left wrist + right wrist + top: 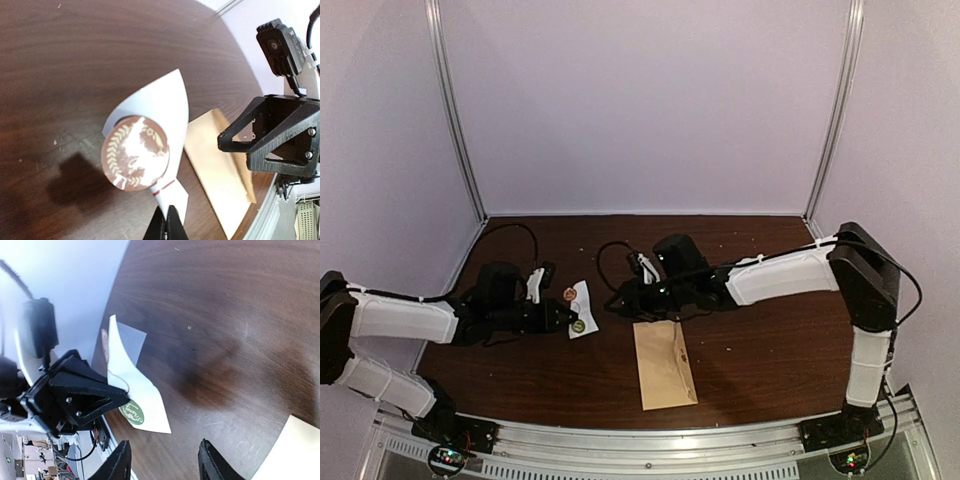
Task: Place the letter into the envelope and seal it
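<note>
1. Sealing step in hand, judging by the layout: no loose letter in any view, so presumably already inside, though impossible to confirm.
2. Envelope (665,365) flat on the surface (770,340), near the front edge at centre, long side running near to far, a fold line down its right part. Whether the flap is tucked shut: cannot tell.
3. Left claw (166,226) clenched on the left edge of the white sticker card (160,107), pinching it between closed fingertips, with the card tilted up off the surface rather than lying flat.
4. Brown round sticker (135,153) with a white wreath pattern on the card's upper face; green round sticker (131,413) toward the card's near end.
5. Right claw (167,462) released, fingers apart with nothing between them, hovering just right of the card and just beyond the envelope's far end, pointing left toward the card.
6. Card just left of the envelope's far corner, apart from it.
7. Next move, as a judgement: right claw to close in on one sticker, catch its rim and peel it while the left keeps the card steady, then carry it right and near to the flap.
8. Risk: thin card bending or slipping from the pinch; sticker curling onto a finger.
</note>
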Robot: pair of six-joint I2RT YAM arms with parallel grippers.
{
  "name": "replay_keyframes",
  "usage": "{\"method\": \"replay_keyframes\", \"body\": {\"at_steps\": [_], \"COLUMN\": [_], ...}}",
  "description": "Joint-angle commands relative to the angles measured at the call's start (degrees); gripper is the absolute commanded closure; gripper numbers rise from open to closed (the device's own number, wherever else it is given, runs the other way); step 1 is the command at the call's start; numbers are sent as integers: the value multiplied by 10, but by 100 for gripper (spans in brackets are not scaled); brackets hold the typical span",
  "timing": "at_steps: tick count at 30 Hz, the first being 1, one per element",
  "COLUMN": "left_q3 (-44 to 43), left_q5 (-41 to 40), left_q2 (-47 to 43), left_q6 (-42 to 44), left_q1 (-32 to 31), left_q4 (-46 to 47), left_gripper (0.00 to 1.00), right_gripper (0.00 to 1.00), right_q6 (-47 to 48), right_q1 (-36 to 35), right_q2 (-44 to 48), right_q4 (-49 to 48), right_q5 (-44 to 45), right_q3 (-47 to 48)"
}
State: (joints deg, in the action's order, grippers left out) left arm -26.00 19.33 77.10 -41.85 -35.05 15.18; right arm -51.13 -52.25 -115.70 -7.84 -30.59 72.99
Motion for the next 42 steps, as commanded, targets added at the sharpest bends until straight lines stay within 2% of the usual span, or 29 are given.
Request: {"method": "replay_keyframes", "body": {"at_steps": [1,8,15,19,24,27,34,42], "left_q3": [-1,-42,-117,-156,-172,-175,-184,-197], "left_q5": [45,107,147,140,125,112,92,89], "left_q2": [-89,-169,-164,-146,-129,-126,-120,-110], "left_q6": [31,36,38,48,49,50,50,54], "left_q1": [-11,-23,-68,-97,-116,-122,-136,-149], "left_q4": [12,-29,-49,-69,-75,-79,-87,-87], "left_gripper": [98,95,94,94,94,94,95,95], "right_gripper": [51,34,31,38,58,60,58,75], "right_q6": [42,59,97,105,100,97,100,92], "right_q1": [5,-4,-38,-58,-66,-67,-67,-67], "right_q2": [117,248,271,267,279,292,324,317], "right_q4": [-14,-44,-32,-29,-37,-32,-21,-32], "right_q5": [12,6,14,18,27,40,83,68], "right_q3": [-51,-109,-93,-80,-87,-96,-114,-114]}}
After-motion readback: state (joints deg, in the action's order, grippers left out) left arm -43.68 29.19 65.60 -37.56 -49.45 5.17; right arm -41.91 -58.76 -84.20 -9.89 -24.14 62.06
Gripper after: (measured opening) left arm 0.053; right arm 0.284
